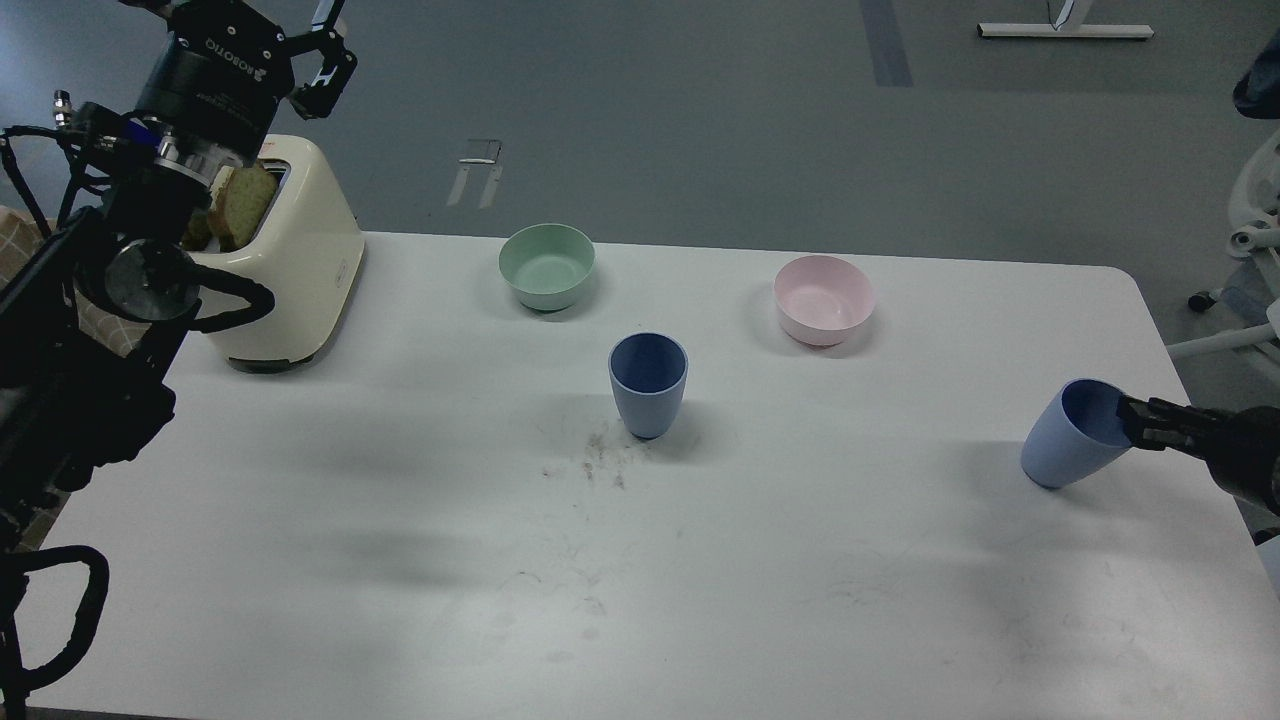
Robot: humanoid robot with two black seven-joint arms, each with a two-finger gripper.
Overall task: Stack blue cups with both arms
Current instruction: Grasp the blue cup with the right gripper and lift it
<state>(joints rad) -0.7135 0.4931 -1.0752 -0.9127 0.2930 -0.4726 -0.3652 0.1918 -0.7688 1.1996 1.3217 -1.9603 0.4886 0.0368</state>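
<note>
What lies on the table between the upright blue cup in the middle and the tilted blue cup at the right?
Head view: nothing stands between the upright cup and the tilted cup, only bare white table.

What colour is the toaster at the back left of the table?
The toaster is cream, with slices of bread in its slots; the head view shows it.

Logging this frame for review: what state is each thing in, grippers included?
Centre blue cup: upright on the table, free, empty.
Right blue cup: tilted, gripped at its rim.
Right gripper: shut on the tilted cup's rim.
Left gripper: raised above the toaster, open, holding nothing.
Green bowl: upright, empty.
Pink bowl: upright, empty.
Toaster: bread slices sticking up from its slots.
</note>
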